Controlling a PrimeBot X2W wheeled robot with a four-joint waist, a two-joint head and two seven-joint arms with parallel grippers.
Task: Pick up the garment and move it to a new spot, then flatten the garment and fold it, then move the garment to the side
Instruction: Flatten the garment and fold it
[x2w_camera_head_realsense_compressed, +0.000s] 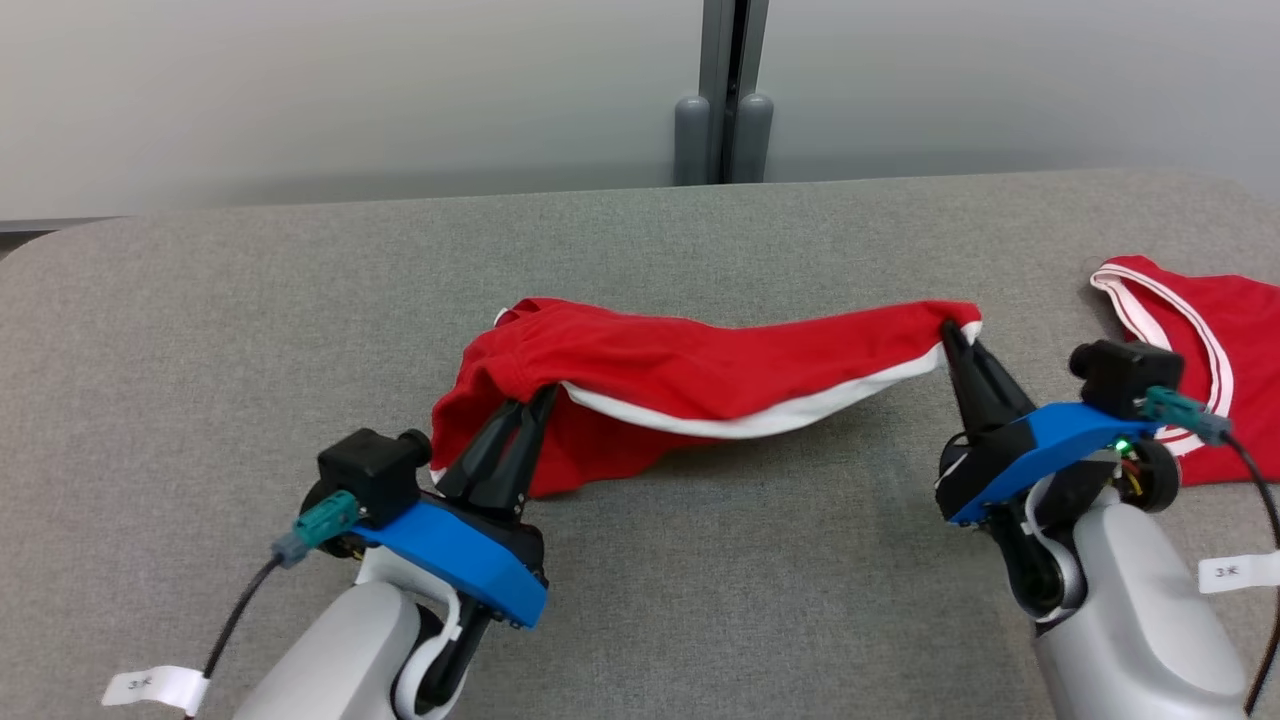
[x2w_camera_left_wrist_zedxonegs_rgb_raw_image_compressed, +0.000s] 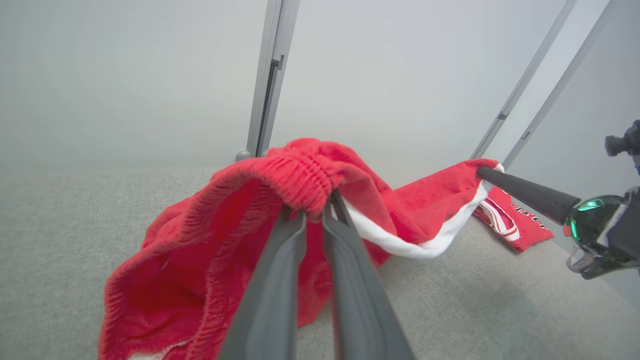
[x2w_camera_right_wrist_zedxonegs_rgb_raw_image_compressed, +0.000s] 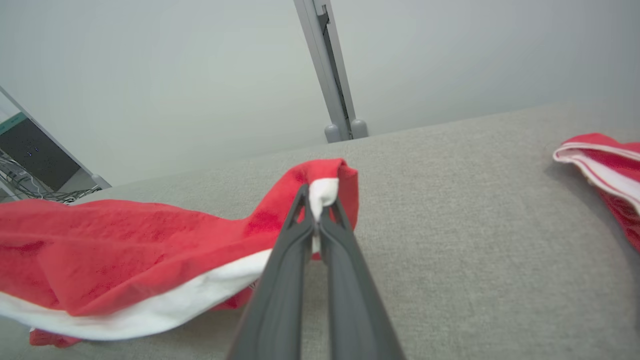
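The garment (x2w_camera_head_realsense_compressed: 700, 375) is red cloth with a white edge band, stretched between my two grippers above the grey table. My left gripper (x2w_camera_head_realsense_compressed: 535, 398) is shut on its gathered, ribbed left end (x2w_camera_left_wrist_zedxonegs_rgb_raw_image_compressed: 305, 187), and the rest of that end droops onto the table. My right gripper (x2w_camera_head_realsense_compressed: 950, 333) is shut on the garment's right corner (x2w_camera_right_wrist_zedxonegs_rgb_raw_image_compressed: 322, 192), where the white band meets the red. In the left wrist view the right gripper's dark finger (x2w_camera_left_wrist_zedxonegs_rgb_raw_image_compressed: 525, 192) reaches in from the right to that corner. The middle of the garment (x2w_camera_right_wrist_zedxonegs_rgb_raw_image_compressed: 125, 250) sags between both grips.
A second red garment with white stripes (x2w_camera_head_realsense_compressed: 1210, 350) lies at the table's right edge, close behind my right wrist. The grey padded table (x2w_camera_head_realsense_compressed: 700, 570) has bare room in front and on the left. A grey post (x2w_camera_head_realsense_compressed: 722, 110) stands behind the far edge.
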